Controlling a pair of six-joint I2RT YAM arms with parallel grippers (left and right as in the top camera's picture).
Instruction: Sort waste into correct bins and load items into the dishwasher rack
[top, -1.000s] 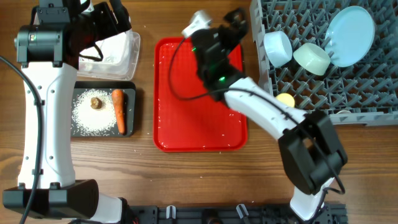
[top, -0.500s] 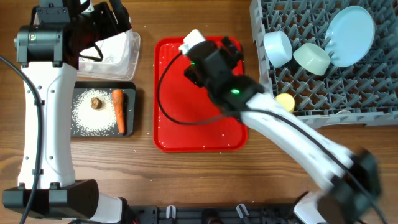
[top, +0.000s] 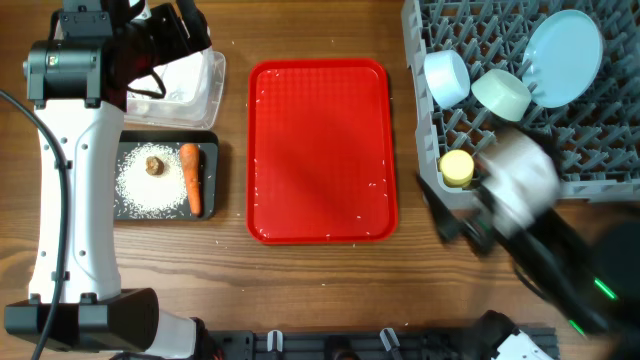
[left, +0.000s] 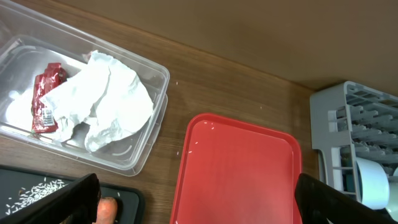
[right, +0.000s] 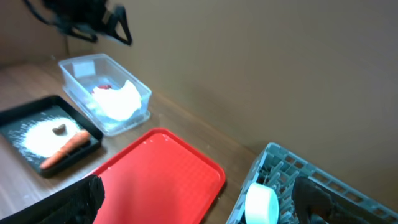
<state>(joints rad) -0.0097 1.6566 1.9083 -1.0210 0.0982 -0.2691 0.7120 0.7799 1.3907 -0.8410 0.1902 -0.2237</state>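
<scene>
The carrot (top: 190, 178), the brown nut (top: 154, 165) and white rice grains (top: 138, 192) lie in the black tray (top: 208, 150) at the left. Behind it the clear tub (top: 207, 92) holds crumpled white paper (left: 112, 99) and a red wrapper (left: 46, 99). The grey rack (top: 600, 150) at the back right carries the pale blue plate (top: 563, 45), the white-blue bowl (top: 447, 77), the pale green bowl (top: 501, 93) and the yellow cup (top: 458, 168). My left gripper (left: 198, 190) hangs open above the tub, holding nothing. My right gripper (right: 199, 193) is open and empty. Its arm (top: 520, 185) is a blur at the rack's front edge.
The flat red serving tray (top: 320, 150) sits in the middle with only a few stray grains on it. Bare wooden tabletop (top: 320, 280) runs along the front. The left arm's white link (top: 70, 180) stands along the left edge beside the black tray.
The right arm has swung away from above the red tray to the front right, beside the rack, and is still blurred with motion. The left arm has not moved.
</scene>
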